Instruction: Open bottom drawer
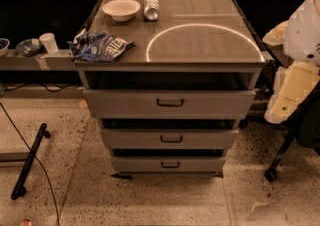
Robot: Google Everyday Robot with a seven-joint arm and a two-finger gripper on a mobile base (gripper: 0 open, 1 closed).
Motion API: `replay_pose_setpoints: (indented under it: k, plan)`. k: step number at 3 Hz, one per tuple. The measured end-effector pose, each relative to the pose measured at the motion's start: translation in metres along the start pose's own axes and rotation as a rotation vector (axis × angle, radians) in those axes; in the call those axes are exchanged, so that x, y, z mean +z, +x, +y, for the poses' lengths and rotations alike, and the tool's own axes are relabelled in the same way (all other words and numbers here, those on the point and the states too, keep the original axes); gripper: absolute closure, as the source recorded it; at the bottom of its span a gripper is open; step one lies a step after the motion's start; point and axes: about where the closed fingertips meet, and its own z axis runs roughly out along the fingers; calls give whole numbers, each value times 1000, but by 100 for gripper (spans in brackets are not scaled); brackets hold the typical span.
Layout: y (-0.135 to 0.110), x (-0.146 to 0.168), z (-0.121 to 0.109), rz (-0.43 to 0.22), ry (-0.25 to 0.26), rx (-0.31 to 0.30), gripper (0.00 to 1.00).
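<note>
The bottom drawer (pixel 169 164) is the shortest, narrowest grey front at the foot of the cabinet, with a small dark loop handle (pixel 170 164) at its centre. It sits just above the floor, below the mid-sized drawer (pixel 169 139) and the tallest top drawer (pixel 169 103). Dark gaps show above each front. My gripper (pixel 291 91) is the cream and white part at the right edge of the camera view. It is level with the top drawer, to the right of the cabinet, and well apart from the bottom drawer's handle.
On the cabinet top (pixel 200 40) lie a white bowl (pixel 121 9), a can (pixel 151 6) and a blue snack bag (pixel 100 46). A cup (pixel 48 42) stands on the left shelf. A black pole (pixel 29 162) and a cable lie on the floor at left. A dark stand leg (pixel 280 157) is at right.
</note>
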Motion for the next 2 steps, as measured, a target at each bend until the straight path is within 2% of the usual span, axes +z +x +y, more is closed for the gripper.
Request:
replay_pose_setpoints:
  k: [1,2]
  plan:
    - [-9,53,18,-117,-72,33,0]
    - [-27,135,54,-218,-168,40,0]
